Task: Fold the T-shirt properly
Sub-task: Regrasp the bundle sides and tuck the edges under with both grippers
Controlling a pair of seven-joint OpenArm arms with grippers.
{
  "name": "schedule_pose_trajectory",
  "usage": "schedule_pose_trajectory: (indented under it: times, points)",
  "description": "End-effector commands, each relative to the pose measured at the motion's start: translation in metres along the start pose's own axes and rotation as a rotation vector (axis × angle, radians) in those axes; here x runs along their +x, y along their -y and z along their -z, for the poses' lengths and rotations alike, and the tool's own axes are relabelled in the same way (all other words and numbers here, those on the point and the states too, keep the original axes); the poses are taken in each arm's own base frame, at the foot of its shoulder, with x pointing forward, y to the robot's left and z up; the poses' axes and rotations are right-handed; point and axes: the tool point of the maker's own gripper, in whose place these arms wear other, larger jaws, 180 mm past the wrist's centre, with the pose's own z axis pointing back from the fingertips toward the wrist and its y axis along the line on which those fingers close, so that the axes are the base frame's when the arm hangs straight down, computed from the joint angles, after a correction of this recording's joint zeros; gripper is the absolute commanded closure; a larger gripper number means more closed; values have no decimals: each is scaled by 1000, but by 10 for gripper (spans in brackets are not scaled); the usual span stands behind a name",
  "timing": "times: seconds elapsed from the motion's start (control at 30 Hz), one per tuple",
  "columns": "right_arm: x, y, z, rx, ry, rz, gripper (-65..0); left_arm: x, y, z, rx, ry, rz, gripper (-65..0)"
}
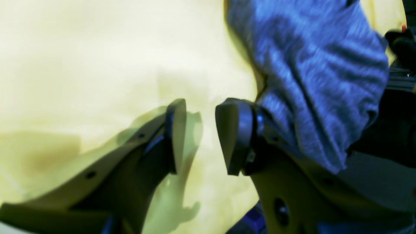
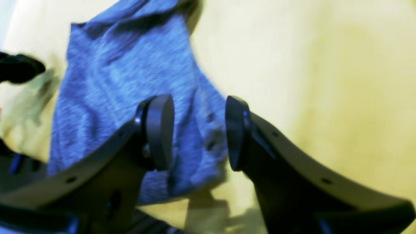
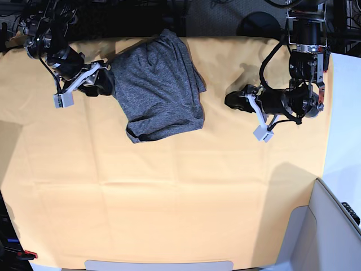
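Note:
The T-shirt is a dark grey heathered bundle lying folded at the back centre of the yellow-orange table cloth. My right gripper is at the shirt's left edge. In the right wrist view the right gripper is open, and shirt fabric shows below and between the spread fingers. My left gripper hovers over bare cloth to the right of the shirt, apart from it. In the left wrist view the left gripper is open with only cloth between its fingers, and the shirt lies beyond its right finger.
A pale grey bin stands at the front right corner. Dark stands and cables line the table's back edge. The cloth runs forward to the table's front edge.

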Motion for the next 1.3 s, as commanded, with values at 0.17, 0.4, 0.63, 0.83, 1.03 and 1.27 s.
schedule_pose_trajectory:
  times: [0.17,0.4,0.63,0.83,1.03,1.27]
  points:
    - [60,36,-38,-127,170,-74,-267,-5,-8,-12,3,43,-50,-207]
    - [88,25,-2,-70,185,-104,-268,-16,15,-11,-167,100,-150,-208]
    - [77,2,40,32,109,-86,-269,-24,35,1,-253,110,-193,-208]
    - [65,-13,50,75,63,-102,-269,-27,49,14,-291,99,-282,-234]
    - [39,-24,54,106,1,-101,-269,-28,50,25,-316,90,-327,-242]
    - [16,-28,54,117,-51,-91,-269,-25,42,33,-317,75,-365,-241]
